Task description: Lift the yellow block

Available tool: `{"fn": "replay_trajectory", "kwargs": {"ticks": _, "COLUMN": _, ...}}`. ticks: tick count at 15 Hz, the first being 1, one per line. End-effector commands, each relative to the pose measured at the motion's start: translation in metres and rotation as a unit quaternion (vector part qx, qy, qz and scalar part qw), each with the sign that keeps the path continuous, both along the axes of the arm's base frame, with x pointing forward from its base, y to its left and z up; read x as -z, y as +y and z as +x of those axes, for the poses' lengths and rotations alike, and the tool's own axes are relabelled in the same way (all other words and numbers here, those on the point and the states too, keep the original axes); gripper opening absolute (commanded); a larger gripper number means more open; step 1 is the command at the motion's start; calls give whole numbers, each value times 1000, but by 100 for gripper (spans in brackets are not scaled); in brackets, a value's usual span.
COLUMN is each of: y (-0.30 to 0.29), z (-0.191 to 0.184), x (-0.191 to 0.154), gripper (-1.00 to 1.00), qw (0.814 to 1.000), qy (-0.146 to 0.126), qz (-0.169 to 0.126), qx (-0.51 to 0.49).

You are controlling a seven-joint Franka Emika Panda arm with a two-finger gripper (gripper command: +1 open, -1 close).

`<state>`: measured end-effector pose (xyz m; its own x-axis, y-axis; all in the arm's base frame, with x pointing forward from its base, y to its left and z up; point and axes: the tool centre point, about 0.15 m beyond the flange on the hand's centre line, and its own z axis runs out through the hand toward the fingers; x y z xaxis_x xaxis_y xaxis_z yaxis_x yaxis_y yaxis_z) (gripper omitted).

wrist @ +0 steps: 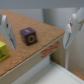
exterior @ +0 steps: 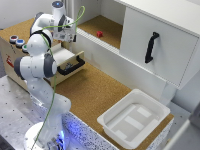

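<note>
In the wrist view the yellow block lies on the cork-topped wooden box, cut off by the picture's border. Beside it, between my fingers, sits a purple block with a yellow ring on its face. My gripper hangs open above the box top, one finger by the yellow block and the other past the box's edge. In the exterior view the gripper hovers over the wooden drawer unit at the exterior view's left. There the arm hides the yellow block.
Three round-marked blocks sit on the drawer unit's top. Its drawer with a black handle stands pulled out. A red block lies on the back shelf. A white cabinet door and a white tray are at the exterior view's right.
</note>
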<state>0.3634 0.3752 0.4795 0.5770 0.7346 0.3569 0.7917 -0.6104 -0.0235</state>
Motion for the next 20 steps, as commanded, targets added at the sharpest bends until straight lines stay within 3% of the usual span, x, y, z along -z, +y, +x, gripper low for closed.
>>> {"fn": "replay_trajectory", "kwargs": {"ticks": 1, "y": 95, "z": -13, "x": -5, "gripper": 100, "qw": 971, "qy": 34, "qz": -175, "qx": -160}}
{"fn": "replay_trajectory", "kwargs": {"ticks": 2, "y": 107, "z": -20, "x": -1, "gripper": 100, "qw": 958, "qy": 25, "qz": -215, "qx": -187}}
{"fn": "replay_trajectory", "kwargs": {"ticks": 3, "y": 114, "z": -25, "x": 1, "gripper": 100, "qw": 950, "qy": 24, "qz": -232, "qx": -209}}
{"fn": "replay_trajectory", "kwargs": {"ticks": 7, "y": 134, "z": -40, "x": 11, "gripper": 100, "qw": 923, "qy": 15, "qz": -263, "qx": -280}}
{"fn": "replay_trajectory", "kwargs": {"ticks": 12, "y": 136, "z": -22, "x": 22, "gripper": 100, "qw": 918, "qy": 23, "qz": -268, "qx": -291}}
{"fn": "replay_trajectory", "kwargs": {"ticks": 16, "y": 119, "z": -15, "x": 20, "gripper": 100, "qw": 907, "qy": 62, "qz": -241, "qx": -339}}
{"fn": "replay_trajectory", "kwargs": {"ticks": 20, "y": 100, "z": -15, "x": 26, "gripper": 100, "qw": 901, "qy": 73, "qz": -223, "qx": -365}}
